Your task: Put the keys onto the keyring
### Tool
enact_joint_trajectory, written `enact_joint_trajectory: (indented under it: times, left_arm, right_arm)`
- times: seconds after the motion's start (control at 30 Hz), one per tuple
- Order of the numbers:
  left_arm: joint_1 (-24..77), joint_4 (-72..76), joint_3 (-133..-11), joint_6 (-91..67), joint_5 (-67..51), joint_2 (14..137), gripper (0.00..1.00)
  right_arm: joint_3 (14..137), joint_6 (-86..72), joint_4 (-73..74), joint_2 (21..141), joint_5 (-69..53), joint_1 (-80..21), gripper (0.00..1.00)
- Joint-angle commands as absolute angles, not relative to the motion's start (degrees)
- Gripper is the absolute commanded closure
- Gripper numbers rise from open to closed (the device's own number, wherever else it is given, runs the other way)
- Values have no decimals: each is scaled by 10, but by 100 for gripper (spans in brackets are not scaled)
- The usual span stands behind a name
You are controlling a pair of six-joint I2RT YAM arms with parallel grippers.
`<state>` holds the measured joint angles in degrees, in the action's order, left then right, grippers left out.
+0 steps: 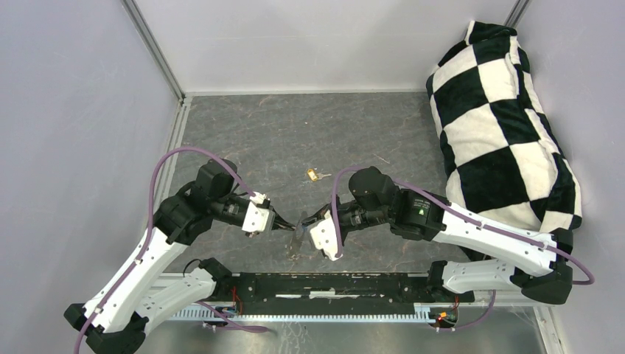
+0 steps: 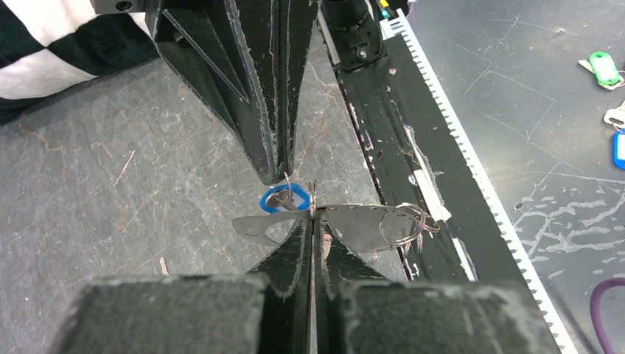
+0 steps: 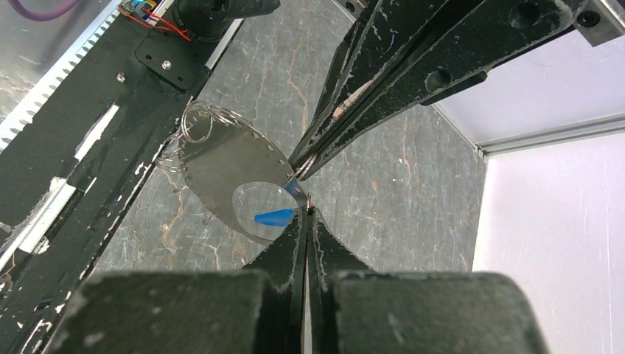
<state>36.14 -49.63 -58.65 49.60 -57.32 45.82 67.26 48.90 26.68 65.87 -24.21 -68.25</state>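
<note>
My left gripper point(image 1: 284, 225) is shut on the keyring point(image 2: 354, 221), a thin grey-silver band with an oval opening and wire rings at one end. It holds the keyring well above the table. My right gripper point(image 1: 315, 219) faces it tip to tip and is shut on the blue key point(image 2: 265, 200), pinching the key's small wire loop. The blue key sits against the band by the opening, and shows through that opening in the right wrist view point(image 3: 274, 217). I cannot tell whether the key is threaded on. The gold key point(image 1: 315, 175) lies loose on the table beyond both grippers.
A black-and-white checked cushion point(image 1: 508, 125) fills the right side. A black rail point(image 1: 332, 284) runs along the near table edge under the grippers. A green tag point(image 2: 603, 68) and a blue tag point(image 2: 619, 147) lie on the metal surface on the near side of the rail. Walls close in the left and the back.
</note>
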Motion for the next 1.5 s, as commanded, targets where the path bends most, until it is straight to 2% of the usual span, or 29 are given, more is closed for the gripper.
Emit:
enact_joint_trajectory:
  times: [0.0, 0.97, 1.1, 1.47]
  left_arm:
    - [363, -490, -598, 497, -591, 459, 98]
    - [363, -456, -586, 418, -576, 476, 98]
    - [363, -456, -584, 424, -577, 469, 98]
    - [363, -455, -580, 426, -595, 459, 98]
  right_arm:
    - [673, 491, 253, 660, -262, -686, 100]
    - [654, 496, 222, 631, -246, -694, 100]
    - [655, 482, 233, 632, -205, -694, 100]
    - [632, 453, 215, 625, -211, -655, 100]
